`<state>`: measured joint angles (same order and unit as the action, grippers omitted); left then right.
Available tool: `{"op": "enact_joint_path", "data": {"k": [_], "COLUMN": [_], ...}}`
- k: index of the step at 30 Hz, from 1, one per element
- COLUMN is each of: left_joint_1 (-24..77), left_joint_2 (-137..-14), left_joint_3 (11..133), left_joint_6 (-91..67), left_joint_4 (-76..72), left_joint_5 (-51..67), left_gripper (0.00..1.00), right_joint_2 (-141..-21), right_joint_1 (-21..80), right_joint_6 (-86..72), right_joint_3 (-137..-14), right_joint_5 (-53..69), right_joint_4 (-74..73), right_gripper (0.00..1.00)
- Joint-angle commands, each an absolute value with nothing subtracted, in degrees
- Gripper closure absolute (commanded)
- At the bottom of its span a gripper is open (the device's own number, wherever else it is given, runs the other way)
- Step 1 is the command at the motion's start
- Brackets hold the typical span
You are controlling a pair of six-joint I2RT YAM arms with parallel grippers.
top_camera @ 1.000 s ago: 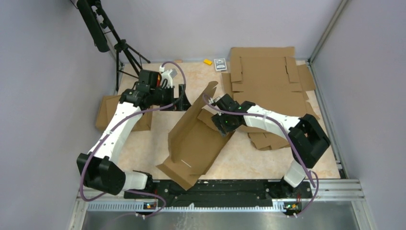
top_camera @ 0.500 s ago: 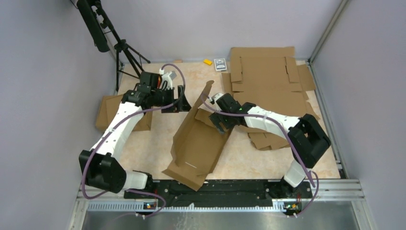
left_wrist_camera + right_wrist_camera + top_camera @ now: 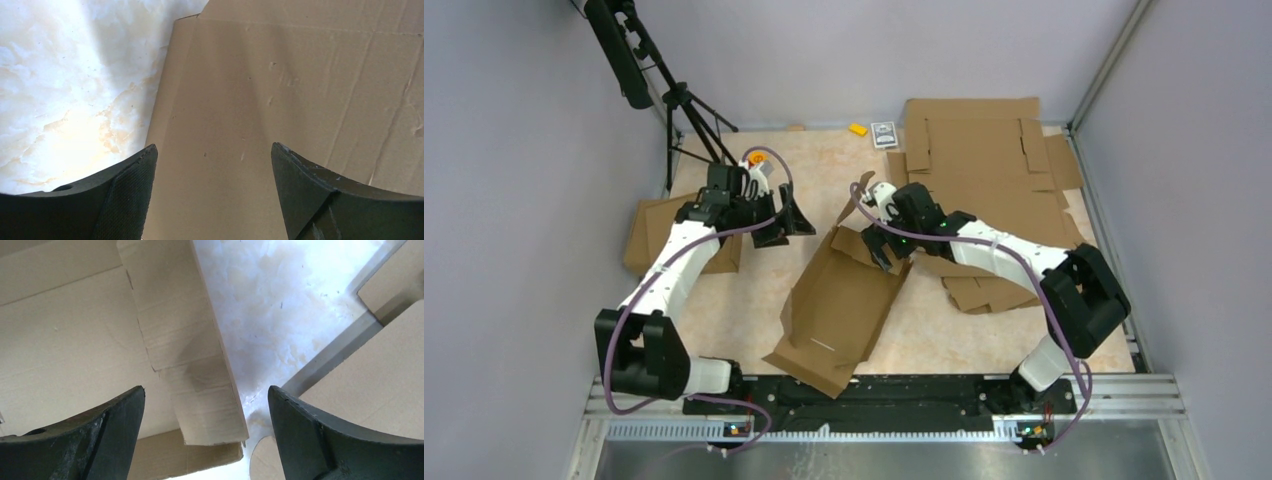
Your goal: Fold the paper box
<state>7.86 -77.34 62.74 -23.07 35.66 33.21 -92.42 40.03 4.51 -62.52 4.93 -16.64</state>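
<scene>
Left hand (image 3: 792,217): fingers wide apart, empty, tipped down beside the box's far left edge | Right hand (image 3: 879,250): fingers wide apart, empty, over its far end | Paper box (image 3: 839,305): mid worktop (image 3: 744,300), partly folded, side walls up | Tip: pinch a side wall near its crease, lift slowly | Arms: bent, reaching inward.

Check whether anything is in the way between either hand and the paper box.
Nothing visible is. The left hand hangs open just left of the paper box's far end, and the right hand hangs open over its far right corner. Both are empty. The pile of cardboard sheets lies off to the right, not between.
</scene>
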Motion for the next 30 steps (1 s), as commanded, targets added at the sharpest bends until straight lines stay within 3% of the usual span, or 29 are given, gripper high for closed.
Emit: {"op": "enact_joint_path", "data": {"k": [1, 10, 18, 24, 28, 30], "left_joint_1": [6.97, 6.77, 6.77, 6.84, 6.86, 6.93], "left_joint_2": [-75.55, -75.45, -76.75, -77.35, -77.10, -76.87], "left_joint_3": [61.24, 49.10, 45.57, 45.45, 45.40, 45.35], "left_joint_6": [-26.02, -35.01, -35.68, -35.29, -34.94, -34.81], "left_joint_4": [30.86, 17.64, 14.41, 14.16, 14.54, 14.59], "left_joint_5": [34.33, 35.28, 33.29, 33.63, 33.69, 33.66], "left_gripper": [0.17, 0.21, 0.21, 0.22, 0.22, 0.22], "right_joint_2": [-94.90, -103.11, -105.71, -104.89, -104.87, -105.45], "right_joint_1": [39.29, 39.28, 39.69, 41.93, 43.58, 44.06], "right_joint_6": [5.75, 6.97, 8.21, 9.50, 9.72, 9.25], "right_joint_3": [-64.60, -68.00, -68.27, -65.87, -65.32, -66.03], "right_joint_5": [6.90, 7.80, 2.79, -5.68, -13.34, -15.77], "right_joint_4": [-11.96, -8.69, -8.47, -6.70, -7.13, -8.95], "right_gripper": [0.11, 0.25, 0.63, 0.81, 0.98, 1.00]}}
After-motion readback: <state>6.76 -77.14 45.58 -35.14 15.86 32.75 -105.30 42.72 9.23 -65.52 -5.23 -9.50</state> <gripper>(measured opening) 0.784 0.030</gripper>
